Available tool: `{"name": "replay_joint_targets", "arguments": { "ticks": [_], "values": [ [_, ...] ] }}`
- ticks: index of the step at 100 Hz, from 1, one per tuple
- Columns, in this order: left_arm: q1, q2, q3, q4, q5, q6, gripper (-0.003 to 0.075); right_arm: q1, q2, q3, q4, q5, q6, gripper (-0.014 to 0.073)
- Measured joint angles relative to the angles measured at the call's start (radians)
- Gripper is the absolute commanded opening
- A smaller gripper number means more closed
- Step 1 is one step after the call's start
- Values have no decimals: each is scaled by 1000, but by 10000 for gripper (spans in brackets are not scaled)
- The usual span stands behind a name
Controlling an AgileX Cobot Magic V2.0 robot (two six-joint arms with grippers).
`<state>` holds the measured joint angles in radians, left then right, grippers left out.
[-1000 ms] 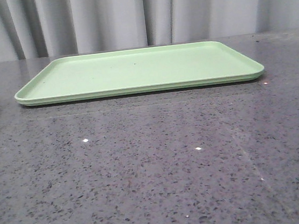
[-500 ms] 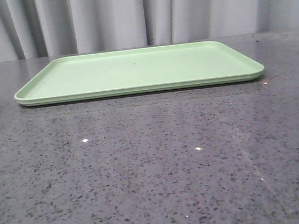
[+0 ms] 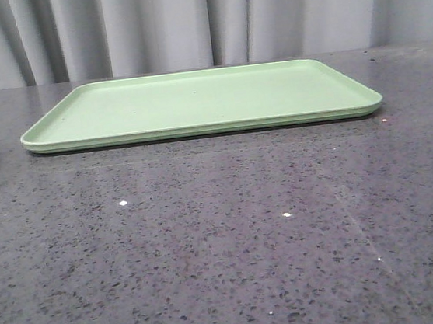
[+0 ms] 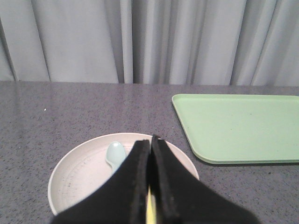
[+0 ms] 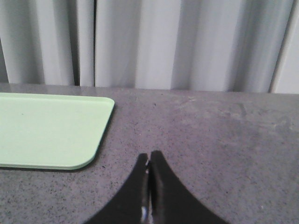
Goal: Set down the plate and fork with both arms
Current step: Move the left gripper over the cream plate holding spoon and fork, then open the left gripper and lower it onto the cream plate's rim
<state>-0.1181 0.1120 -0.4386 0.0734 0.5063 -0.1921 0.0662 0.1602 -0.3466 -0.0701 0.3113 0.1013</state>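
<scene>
I see the plate (image 4: 84, 175) directly under my left gripper (image 4: 150, 140) at the bench's left edge — jaws closed, a yellow sliver (image 4: 150, 210) between them; right gripper (image 5: 148, 164) closed, seemingly empty.

Left gripper (image 4: 150, 142) jaws pressed together, thin yellow strip visible in the seam low down, right gripper (image 5: 149, 161) jaws closed tip to tip, both pointing forward and low, neither arm visible in front view

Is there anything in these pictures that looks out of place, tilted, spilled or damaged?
Nothing looks spilled or damaged. The green tray lies flat and bare. One oddity: a pale blue utensil lies in the plate, left of the tray, and a yellow sliver shows between the left gripper's shut fingers.
</scene>
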Motion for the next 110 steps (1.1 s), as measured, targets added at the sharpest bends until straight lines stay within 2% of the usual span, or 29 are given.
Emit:
{"name": "replay_joint_targets", "arguments": {
  "ticks": [27,39,60,85,92,98,103,110],
  "values": [
    [0,236,-323,-28,368,0,-20,0,239,-300,2,349,0,-120],
    [0,337,-411,-44,495,0,-20,0,315,-382,2,443,0,-120],
    [0,433,-437,-57,568,0,-20,0,363,-404,10,463,0,-120],
    [0,444,-438,-59,575,0,-20,0,363,-404,12,463,0,-106],
    [0,444,-438,-59,575,0,-17,0,363,-404,12,463,0,-48],
    [0,444,-438,-59,575,0,3,0,363,-404,12,463,0,43],
    [0,444,-438,-59,573,2,51,0,363,-404,12,463,0,134],
    [0,444,-438,-65,573,3,167,0,363,-404,12,463,0,276]
  ]
}}
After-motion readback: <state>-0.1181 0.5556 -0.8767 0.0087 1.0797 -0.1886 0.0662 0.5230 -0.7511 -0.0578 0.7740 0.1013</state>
